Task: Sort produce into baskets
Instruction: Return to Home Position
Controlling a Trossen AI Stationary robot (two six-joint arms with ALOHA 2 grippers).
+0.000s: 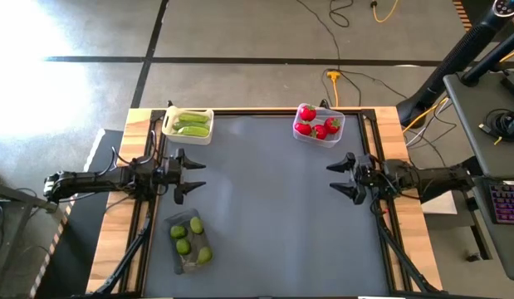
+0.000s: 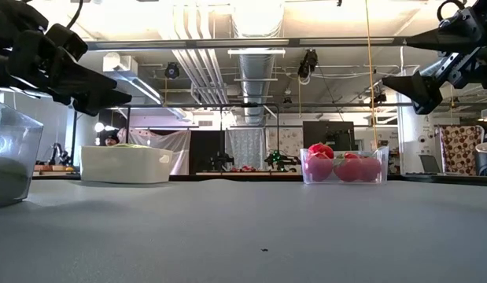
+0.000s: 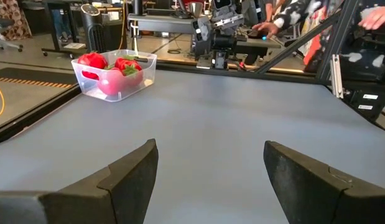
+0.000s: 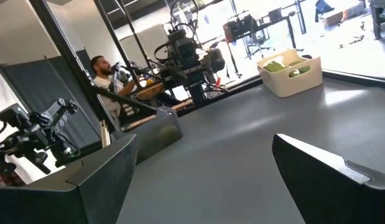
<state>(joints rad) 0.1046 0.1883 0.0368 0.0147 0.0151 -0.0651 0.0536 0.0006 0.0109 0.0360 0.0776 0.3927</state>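
The white tub (image 1: 190, 124) with green cucumber-like pieces (image 1: 193, 126) stands at the far left; it also shows in the right wrist view (image 4: 290, 73). The clear tub (image 1: 320, 124) with red strawberries (image 1: 315, 123) stands at the far right, also in the left wrist view (image 3: 114, 74). The dark see-through tub (image 1: 190, 241) with round lime-green fruits (image 1: 196, 226) stands at the near left. My left gripper (image 1: 194, 172) is open and empty above the table's left side. My right gripper (image 1: 338, 178) is open and empty above the right side.
The grey mat (image 1: 273, 208) between the tubs is bare. Wooden table borders (image 1: 115, 216) flank it. Beyond the table a person (image 4: 105, 71) sits at a desk, and another person's hand (image 3: 372, 18) shows past the far edge.
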